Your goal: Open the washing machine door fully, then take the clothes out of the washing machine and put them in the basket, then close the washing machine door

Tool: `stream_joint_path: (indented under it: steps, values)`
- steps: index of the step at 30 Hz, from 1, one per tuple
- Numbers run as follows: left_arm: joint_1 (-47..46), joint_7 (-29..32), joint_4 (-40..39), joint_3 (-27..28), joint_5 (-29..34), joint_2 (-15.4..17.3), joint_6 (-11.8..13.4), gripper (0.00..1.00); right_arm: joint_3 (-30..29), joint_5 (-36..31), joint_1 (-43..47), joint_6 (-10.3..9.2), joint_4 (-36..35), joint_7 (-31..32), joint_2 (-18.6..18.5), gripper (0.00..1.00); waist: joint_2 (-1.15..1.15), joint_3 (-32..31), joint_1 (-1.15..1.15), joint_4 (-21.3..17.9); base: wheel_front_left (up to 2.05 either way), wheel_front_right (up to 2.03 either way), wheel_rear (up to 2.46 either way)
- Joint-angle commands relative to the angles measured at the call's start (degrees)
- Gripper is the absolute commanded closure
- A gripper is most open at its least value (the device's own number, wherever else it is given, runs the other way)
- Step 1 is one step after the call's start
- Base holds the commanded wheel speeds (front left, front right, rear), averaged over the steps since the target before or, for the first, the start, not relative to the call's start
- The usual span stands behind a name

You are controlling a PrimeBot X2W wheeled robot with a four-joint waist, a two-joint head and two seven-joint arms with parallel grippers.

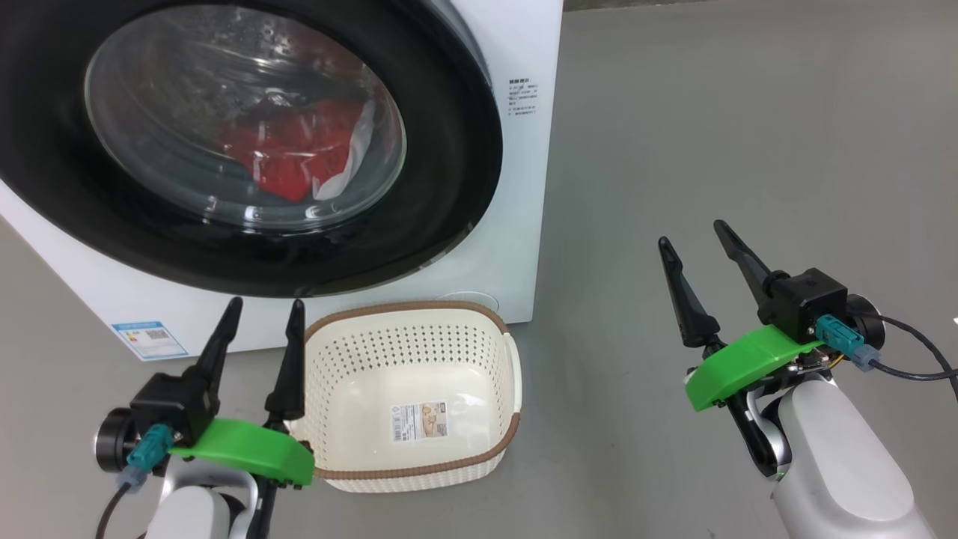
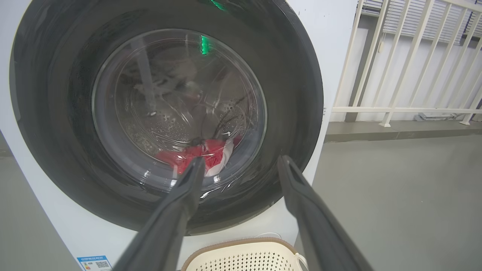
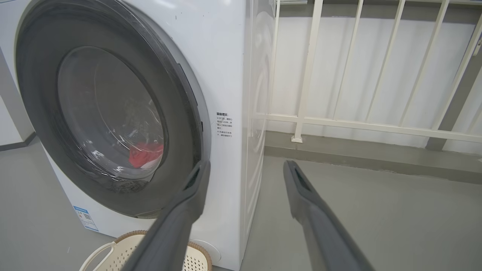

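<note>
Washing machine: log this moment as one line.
door shut | clothes inside | basket empty | left gripper open | right gripper open

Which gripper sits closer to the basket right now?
The left gripper: it hangs right beside the basket, while the right gripper sits well clear of it.

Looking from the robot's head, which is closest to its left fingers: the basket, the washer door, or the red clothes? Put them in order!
1. The basket, on the floor just right of the left gripper.
2. The washing machine door, shut, ahead and above.
3. The clothes, behind the door's glass.
</note>
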Motion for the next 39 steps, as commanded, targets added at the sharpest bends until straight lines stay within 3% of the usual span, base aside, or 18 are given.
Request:
stream_joint_path:
  steps: [1,15,16,17,18,19,27,39]
  values:
    - [-2.14,-0.7,-1.15,1.58,0.44,0.96,-0.28,0.0,1.17,-0.07,-2.24,-0.04,-1.25,-0.69,0.07,0.0,0.0,-0.06,0.0,0.04,0.0,0.0,0.0]
    - [-1.9,-0.7,-0.93,0.9,0.34,0.83,-0.49,0.0,1.84,2.85,-2.54,-0.04,0.71,-0.69,0.07,0.0,0.0,-0.37,0.0,0.65,0.0,0.0,0.0]
    - [-1.89,-0.7,-0.98,0.71,0.46,0.82,-0.5,0.0,1.85,3.19,-2.73,-0.04,0.88,-0.69,0.07,0.16,0.0,-0.35,0.0,0.82,0.0,0.0,0.0]
    - [-1.93,-0.7,-1.26,0.59,0.83,0.83,-0.39,0.0,1.7,3.58,-2.94,-0.04,1.01,-0.69,0.07,0.51,0.0,-0.28,0.0,1.04,0.0,0.0,0.0]
    - [-1.94,-0.7,-1.48,0.59,1.0,0.85,-0.38,0.0,1.51,3.8,-3.18,-0.04,1.13,-0.69,0.07,0.66,0.0,-0.16,0.0,1.2,0.0,0.0,0.0]
    - [-1.97,-0.7,-1.67,0.59,1.05,0.85,-0.39,0.0,1.19,3.96,-3.48,-0.04,1.19,-0.69,0.07,1.0,0.0,0.08,0.0,1.39,0.0,0.0,0.0]
    - [-2.37,-0.7,-3.51,0.37,0.03,0.83,-0.57,0.0,-0.21,10.38,-6.71,-0.04,2.32,-0.69,0.07,1.0,0.0,2.44,0.0,3.0,0.0,0.0,0.0]
    - [-3.41,-0.7,-9.41,-0.02,-0.66,1.36,-0.79,0.0,4.49,33.0,-16.21,-0.04,10.52,-0.69,0.07,1.0,0.0,8.75,0.0,4.73,0.0,0.0,0.0]
